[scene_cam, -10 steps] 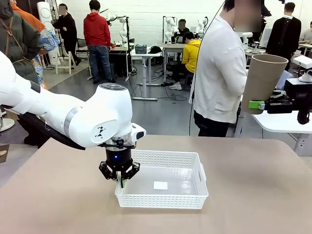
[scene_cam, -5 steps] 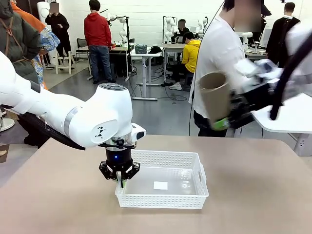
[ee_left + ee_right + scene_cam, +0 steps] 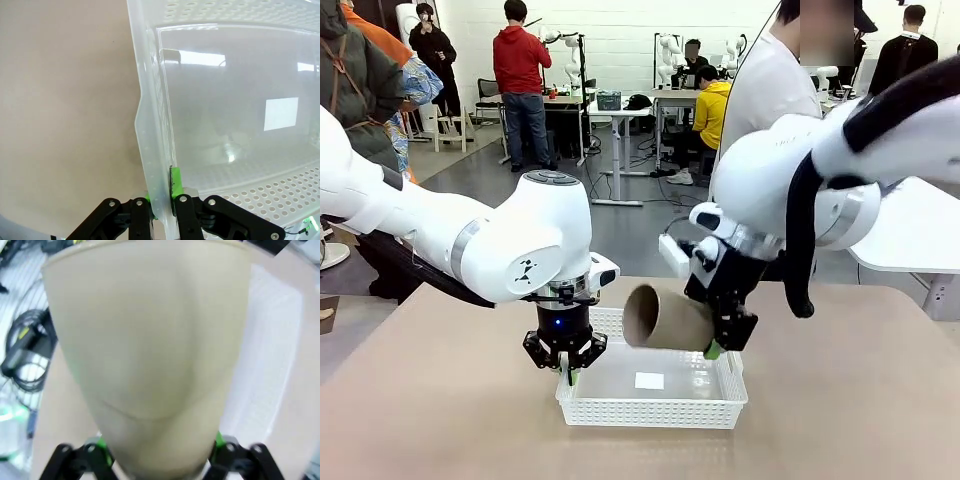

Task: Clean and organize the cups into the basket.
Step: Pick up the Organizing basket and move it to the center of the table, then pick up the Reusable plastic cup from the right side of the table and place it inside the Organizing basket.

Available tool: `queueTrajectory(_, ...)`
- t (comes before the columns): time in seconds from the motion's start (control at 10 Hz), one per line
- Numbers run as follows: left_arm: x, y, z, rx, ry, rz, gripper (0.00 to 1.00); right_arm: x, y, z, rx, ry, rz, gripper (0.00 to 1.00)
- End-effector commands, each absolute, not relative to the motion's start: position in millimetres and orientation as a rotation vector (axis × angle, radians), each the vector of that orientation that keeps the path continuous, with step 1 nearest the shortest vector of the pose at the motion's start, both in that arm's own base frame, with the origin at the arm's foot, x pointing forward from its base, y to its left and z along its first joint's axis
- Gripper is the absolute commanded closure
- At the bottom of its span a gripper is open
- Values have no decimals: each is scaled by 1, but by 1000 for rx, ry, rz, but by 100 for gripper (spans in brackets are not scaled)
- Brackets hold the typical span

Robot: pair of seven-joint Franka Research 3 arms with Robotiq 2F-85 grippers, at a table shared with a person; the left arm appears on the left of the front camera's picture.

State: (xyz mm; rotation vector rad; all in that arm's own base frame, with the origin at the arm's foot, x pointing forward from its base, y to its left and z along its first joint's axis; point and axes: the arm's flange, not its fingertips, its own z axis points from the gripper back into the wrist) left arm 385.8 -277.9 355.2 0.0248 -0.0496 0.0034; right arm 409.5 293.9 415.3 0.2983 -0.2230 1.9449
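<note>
The left gripper [image 3: 566, 372] is closed on the left wall of the basket [image 3: 650, 410] near its near-left corner, one finger inside and one outside, as the left wrist view shows at the gripper [image 3: 161, 196] astride the wall of the basket [image 3: 150, 125]. That pinch probably pins the light tray to the surface [image 3: 840, 400] so that it does not slide while something is set into it. The right gripper [image 3: 718, 345] clamps the tan cup [image 3: 665, 318] at its narrow base end and holds it in the air over the right half of the basket, above the label [image 3: 649, 381] and apparently clear of the floor. The cup lies nearly on its side: its long axis runs left to right, along the basket's length, with the open mouth facing left and a little toward the near side, and the base to the right and slightly lower. Held by the base this way, it looks ready to be laid down flat. In the right wrist view the cup [image 3: 150, 365] widens away from the gripper [image 3: 157, 450], green pads on both sides of the base.
</note>
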Motion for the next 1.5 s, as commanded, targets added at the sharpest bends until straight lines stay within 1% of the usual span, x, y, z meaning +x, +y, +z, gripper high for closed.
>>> queueTrajectory(0.0,384,-280,356,26,-54,5,100,416,298,419,258,-185,1937,23)
queueTrajectory(0.2,384,-280,356,26,-54,5,100,411,294,409,274,-187,1953,23)
queueTrajectory(0.8,384,-280,356,26,-54,5,100,411,294,409,270,-181,1955,23)
queueTrajectory(1.0,384,-280,356,26,-54,5,100,407,303,392,126,-118,1838,23)
queueTrajectory(1.2,384,-280,356,26,-54,5,100,398,310,374,76,-16,1796,23)
queueTrajectory(1.4,384,-280,356,26,-54,5,100,395,314,359,19,36,1731,23)
